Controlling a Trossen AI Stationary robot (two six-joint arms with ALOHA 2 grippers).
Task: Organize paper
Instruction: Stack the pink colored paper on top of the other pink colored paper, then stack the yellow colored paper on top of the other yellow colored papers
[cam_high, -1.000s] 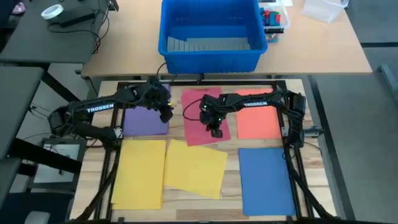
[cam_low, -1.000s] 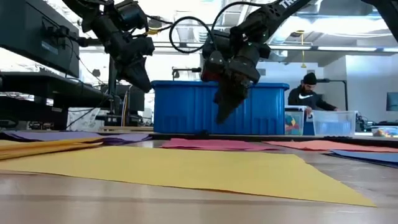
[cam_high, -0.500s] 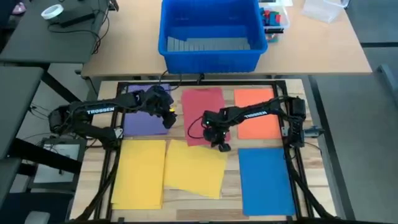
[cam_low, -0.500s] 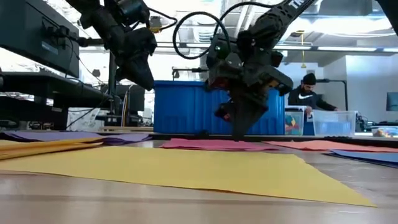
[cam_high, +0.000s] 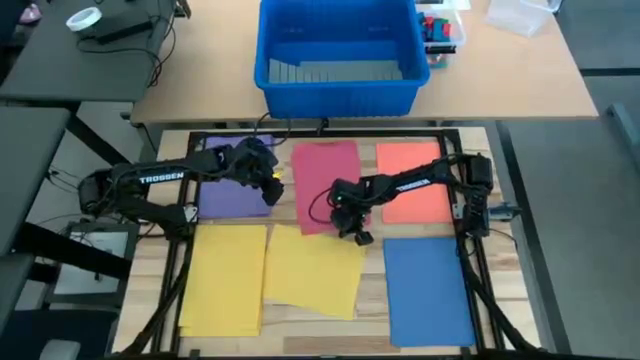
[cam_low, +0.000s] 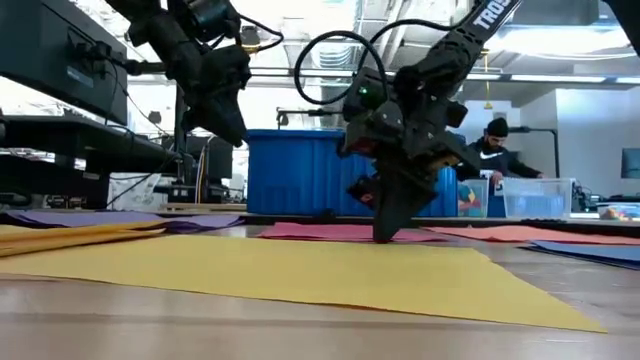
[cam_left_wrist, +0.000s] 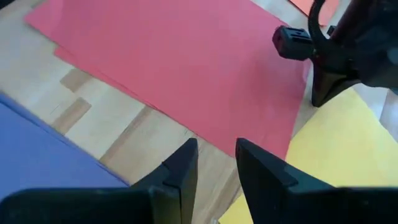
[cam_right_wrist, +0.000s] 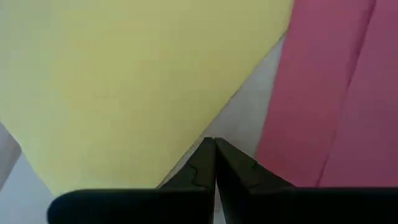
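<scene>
Coloured paper sheets lie flat on the wooden table: purple (cam_high: 232, 195), red (cam_high: 322, 180) with a second red layer showing under it (cam_left_wrist: 93, 71), orange (cam_high: 412, 195), blue (cam_high: 428, 290), a straight yellow one (cam_high: 225, 280) and a tilted yellow one (cam_high: 315, 270). My right gripper (cam_high: 358, 236) is shut. It points down at table height (cam_low: 385, 235), between the tilted yellow sheet's far right corner and the red sheet's near right corner. My left gripper (cam_high: 272, 190) hangs high above the table (cam_low: 228, 125) between purple and red, slightly open (cam_left_wrist: 214, 168), with nothing between its fingers. My right gripper comes from above with its shut fingers (cam_right_wrist: 202, 163) pointing down. Their tips stand at the far right corner of the tilted yellow sheet (cam_right_wrist: 186, 138), in the bare gap beside the red sheet (cam_right_wrist: 298, 124). I cannot tell whether they touch that corner or only the table.
A big blue bin (cam_high: 338, 55) stands on the far table, with a clear box of colourful things (cam_high: 440, 30) beside it. A black frame (cam_high: 320, 128) borders the work table. A cable loops off the right arm (cam_low: 335, 70). A person (cam_low: 497, 150) stands far behind.
My right gripper has moved from over the red sheet toward the table's near edge and down, tipping until its fingers point straight down at the tilted yellow sheet's far corner. The sheets lie where they were.
</scene>
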